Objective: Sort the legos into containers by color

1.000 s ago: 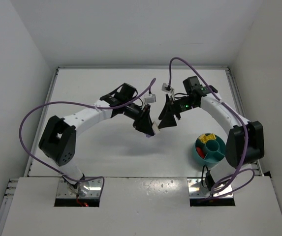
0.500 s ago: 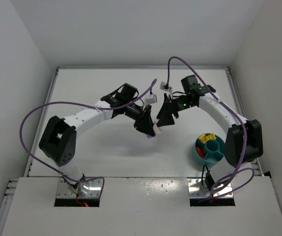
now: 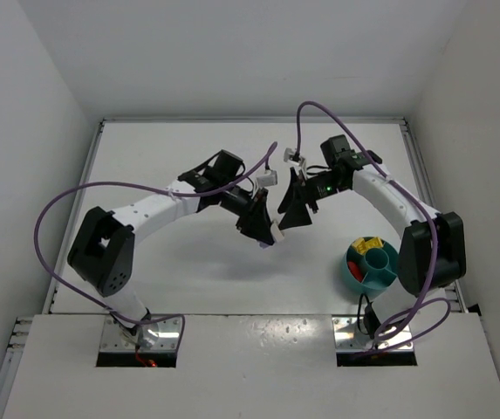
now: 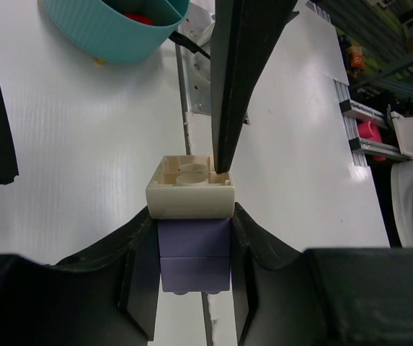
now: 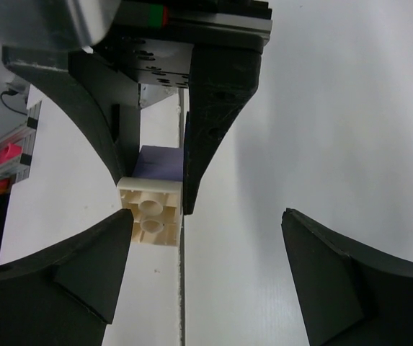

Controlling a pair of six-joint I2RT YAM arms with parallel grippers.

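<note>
Left fingers (image 4: pixel 138 288), left wrist view: I have them clamped on a lavender brick (image 4: pixel 194 249), with a cream brick (image 4: pixel 190 189) stacked on its far end.
Right finger (image 4: pixel 236 72), same view: one black tip stands at the cream brick's edge; whether it is touching or just beside, I cannot tell.
Teal bowl (image 4: pixel 112 32), same view: upper left, with a red brick (image 4: pixel 138 16) in one compartment.
Right fingers (image 5: pixel 83 277), right wrist view: spread wide apart, gripping nothing; the cream brick sits by one tip.
Top view: my left gripper (image 3: pixel 265 236) and right gripper (image 3: pixel 291 216) meet at mid-table; the bowl stands well apart, beside my right arm's base, with a yellow brick (image 3: pixel 369 243) inside.
</note>
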